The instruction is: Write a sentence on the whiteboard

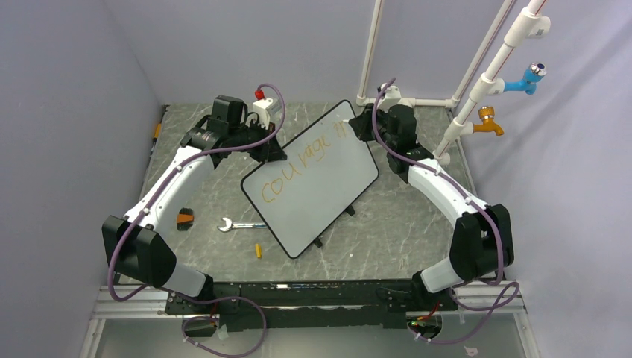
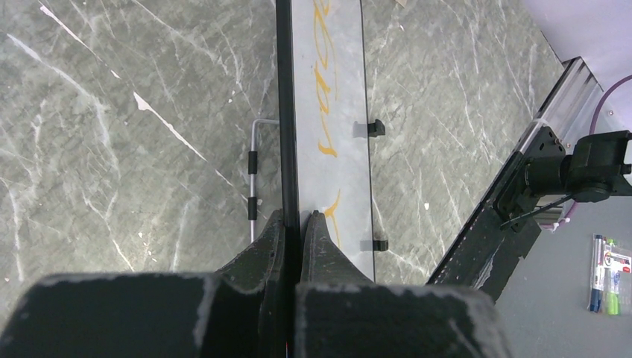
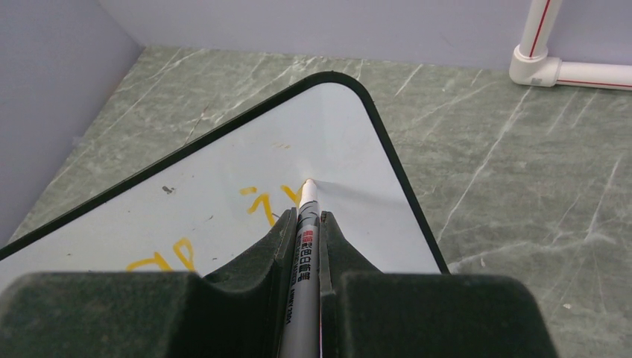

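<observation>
Two arms share the whiteboard (image 1: pixel 313 183), which rests slanted in the middle of the worktop (image 1: pixel 417 231), its long axis going from near-left to far-right in the top view. The left fingers (image 2: pixel 326 250) are closed narrow on the black rim of the board's left long edge and steady it. The right fingers (image 3: pixel 272 246) are closed on a white marker (image 3: pixel 304 239), which points left and only slightly down. Its tip appears to touch the white surface close to the far rounded corner. The sentence (image 1: pixel 298 170) is one row of orange letters along the long axis, and the tip stands just after the last strokes. I judge that the writing is in progress, and that the coming stroke turns on this: only little free board lies between the tip and the rim ahead, while much free surface lies on the near side of the row. The right arm is the nearer one to that corner.
</observation>
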You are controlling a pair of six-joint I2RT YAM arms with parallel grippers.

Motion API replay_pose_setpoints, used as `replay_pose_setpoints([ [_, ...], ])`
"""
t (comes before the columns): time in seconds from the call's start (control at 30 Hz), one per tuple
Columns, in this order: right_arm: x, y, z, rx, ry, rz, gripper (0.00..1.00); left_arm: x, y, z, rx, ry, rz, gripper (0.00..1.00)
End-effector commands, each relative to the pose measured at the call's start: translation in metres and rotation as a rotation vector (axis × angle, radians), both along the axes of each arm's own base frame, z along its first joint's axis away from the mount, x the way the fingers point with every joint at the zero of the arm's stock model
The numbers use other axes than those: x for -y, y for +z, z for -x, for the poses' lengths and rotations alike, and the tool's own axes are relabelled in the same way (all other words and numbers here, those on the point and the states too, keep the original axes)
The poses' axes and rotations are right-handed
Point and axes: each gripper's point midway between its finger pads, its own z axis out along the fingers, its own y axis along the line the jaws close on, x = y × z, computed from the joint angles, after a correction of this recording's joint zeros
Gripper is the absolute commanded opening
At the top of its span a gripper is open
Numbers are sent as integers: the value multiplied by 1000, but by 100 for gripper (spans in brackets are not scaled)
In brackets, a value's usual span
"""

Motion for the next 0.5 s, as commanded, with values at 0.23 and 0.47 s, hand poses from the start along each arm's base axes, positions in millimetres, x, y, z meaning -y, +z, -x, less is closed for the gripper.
replay_pose_setpoints([
  [0.23, 2, 4, -6, 19, -19, 17, 0, -13, -12, -5, 94, -17, -120, 0],
  [0.47, 6, -9, -1, -9, -32, 30, 0, -14, -11, -5, 98, -16, -120, 0],
])
